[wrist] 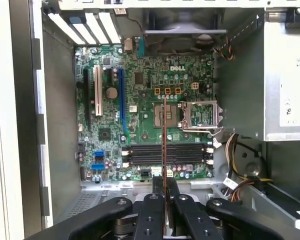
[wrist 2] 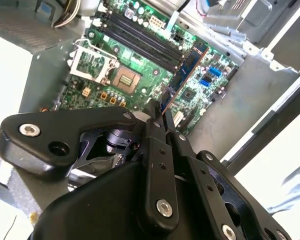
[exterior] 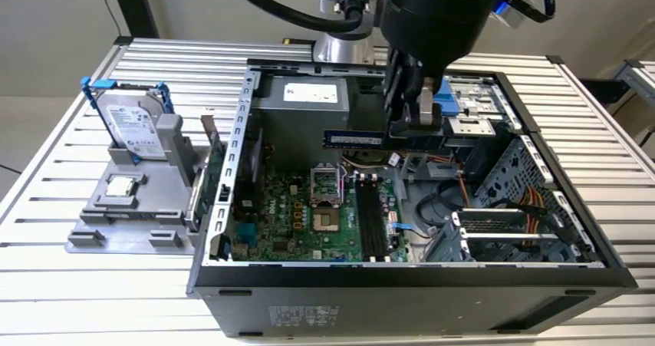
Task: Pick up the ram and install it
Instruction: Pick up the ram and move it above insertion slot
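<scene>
The ram (exterior: pixel 353 139) is a thin bluish stick held level above the open computer case (exterior: pixel 409 273). My gripper (exterior: pixel 407 135) is shut on its end nearer the exterior view's right. In both wrist views the stick (wrist: pixel 164 145) (wrist 2: pixel 187 70) juts out from between my fingers (wrist: pixel 155 210), edge-on over the green motherboard (wrist: pixel 140 115). The black memory slots (exterior: pixel 370 219) (wrist: pixel 187 154) (wrist 2: pixel 135 35) lie below it, and the stick hangs well above them without touching. The gripper (wrist: pixel 165 197) (wrist 2: pixel 161 112) is over the inside of the case.
A grey stand (exterior: pixel 123 215) at the exterior view's left carries a silver hard drive in a blue frame (exterior: pixel 136 123) and a small square chip (exterior: pixel 121 185). Inside the case are the open processor socket (exterior: pixel 325 185), the power supply (exterior: pixel 307 104), cables (exterior: pixel 532 215) and a drive cage (exterior: pixel 511 231).
</scene>
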